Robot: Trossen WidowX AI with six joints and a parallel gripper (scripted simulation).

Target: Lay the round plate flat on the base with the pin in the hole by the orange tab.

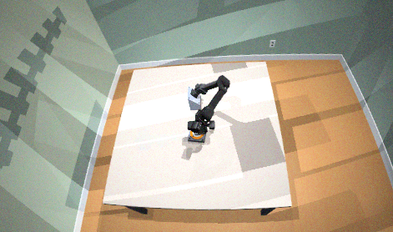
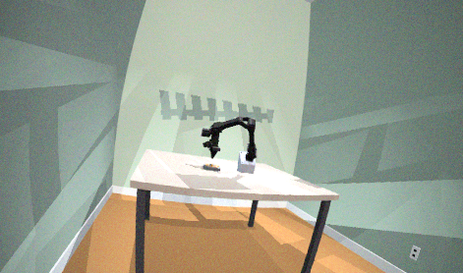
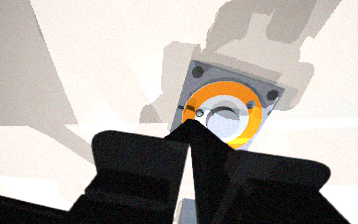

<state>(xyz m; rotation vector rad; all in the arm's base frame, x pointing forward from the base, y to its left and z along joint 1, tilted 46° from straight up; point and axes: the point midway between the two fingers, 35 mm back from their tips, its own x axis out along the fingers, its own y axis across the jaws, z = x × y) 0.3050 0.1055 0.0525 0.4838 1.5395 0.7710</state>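
Jaws pinched together, gripping nothing, tips right over the orange plate [image 3: 243, 131] on its grey base [image 3: 198, 72].

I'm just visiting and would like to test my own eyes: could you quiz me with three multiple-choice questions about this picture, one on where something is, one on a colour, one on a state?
1. Where is the grey base?
A. On the white table
B. On the wooden floor
C. On the wall

2. What colour is the round plate?
A. Blue
B. Orange
C. Green

3. How do the fingers of the gripper stand?
A. Spread wide
B. Closed around a cup
C. Shut together, holding nothing

Answers:
1 A, the exterior view shows it lying on the table under the arm.
2 B, the wrist view shows an orange ring.
3 C, the two fingers meet in a point with no gap.
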